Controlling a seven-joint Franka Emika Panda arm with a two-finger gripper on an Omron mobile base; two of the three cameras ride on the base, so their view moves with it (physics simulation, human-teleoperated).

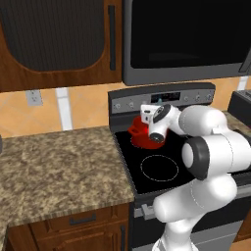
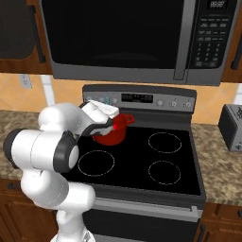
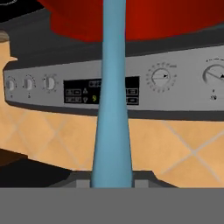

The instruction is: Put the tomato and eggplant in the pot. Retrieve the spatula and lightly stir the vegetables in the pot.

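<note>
Light-blue spatula (image 3: 112, 109) is clamped between the gripper (image 3: 112, 183) fingers, handle running straight away from the hand toward the red pot (image 3: 135, 19); blade end is hidden, likely inside the pot. Pot sits on the rear-left burner of the stove (image 2: 142, 156), just in front of the control panel (image 3: 144, 89), with the hand (image 1: 156, 121) over its rim on the panel side. Looks like the stir step. Can't see tomato or eggplant from any angle, so I'm assuming they're already in. To do it well: keep the grip tight, small slow circles, blade low but not scraping the base, stay off the pot wall so the pot doesn't slide or tip on the glass top. Watch wrist clearance to the control panel behind, since it's close. Don't lift the blade out mid-stroke or veg may flick out.
</note>
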